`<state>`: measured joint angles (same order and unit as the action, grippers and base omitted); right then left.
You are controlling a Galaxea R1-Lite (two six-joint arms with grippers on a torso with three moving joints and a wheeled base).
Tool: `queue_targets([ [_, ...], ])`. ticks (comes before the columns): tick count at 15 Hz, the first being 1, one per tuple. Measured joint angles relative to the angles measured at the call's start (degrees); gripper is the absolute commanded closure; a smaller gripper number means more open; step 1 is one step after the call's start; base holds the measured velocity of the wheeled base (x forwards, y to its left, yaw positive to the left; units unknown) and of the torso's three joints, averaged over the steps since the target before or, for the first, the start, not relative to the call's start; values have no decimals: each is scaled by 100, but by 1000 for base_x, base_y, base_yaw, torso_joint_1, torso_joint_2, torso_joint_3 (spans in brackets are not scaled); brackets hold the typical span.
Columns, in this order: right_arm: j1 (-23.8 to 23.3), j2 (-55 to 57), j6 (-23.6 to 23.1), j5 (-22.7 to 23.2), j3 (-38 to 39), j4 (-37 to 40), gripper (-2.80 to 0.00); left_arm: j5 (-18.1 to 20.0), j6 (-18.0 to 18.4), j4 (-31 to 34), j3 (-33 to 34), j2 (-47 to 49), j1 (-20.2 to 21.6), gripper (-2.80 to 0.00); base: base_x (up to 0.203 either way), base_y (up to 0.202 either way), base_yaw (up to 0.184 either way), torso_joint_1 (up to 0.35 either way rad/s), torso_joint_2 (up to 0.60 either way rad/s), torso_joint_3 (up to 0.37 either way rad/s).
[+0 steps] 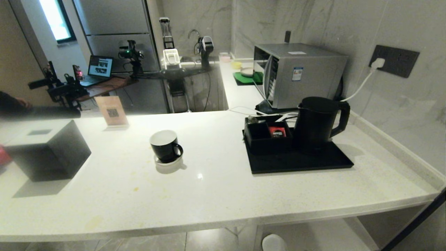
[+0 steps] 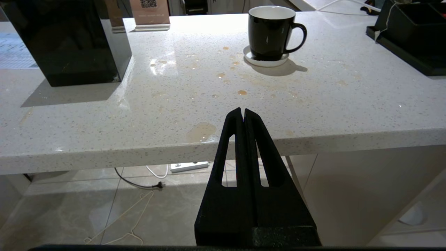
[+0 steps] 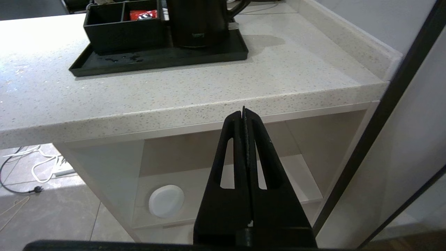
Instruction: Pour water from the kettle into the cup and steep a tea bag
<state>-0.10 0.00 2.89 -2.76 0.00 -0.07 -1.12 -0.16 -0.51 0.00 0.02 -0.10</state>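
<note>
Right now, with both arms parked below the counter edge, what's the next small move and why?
Probably raise the right gripper, shut and empty, toward the kettle handle. The kettle stands untouched on the black tray, handle on the robot's right side, and the cup on its saucer looks empty. The left gripper is shut too.

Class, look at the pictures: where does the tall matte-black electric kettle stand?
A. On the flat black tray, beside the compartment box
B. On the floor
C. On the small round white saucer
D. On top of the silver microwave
A: the kettle stands on the black tray, right of the compartment box.
</note>
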Motion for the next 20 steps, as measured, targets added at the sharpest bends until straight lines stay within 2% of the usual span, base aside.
queue_targets([
  [20,0,0,-47,9,0,28,0,0,2,0,0,0,0,0,0,0,0,0,0,0],
])
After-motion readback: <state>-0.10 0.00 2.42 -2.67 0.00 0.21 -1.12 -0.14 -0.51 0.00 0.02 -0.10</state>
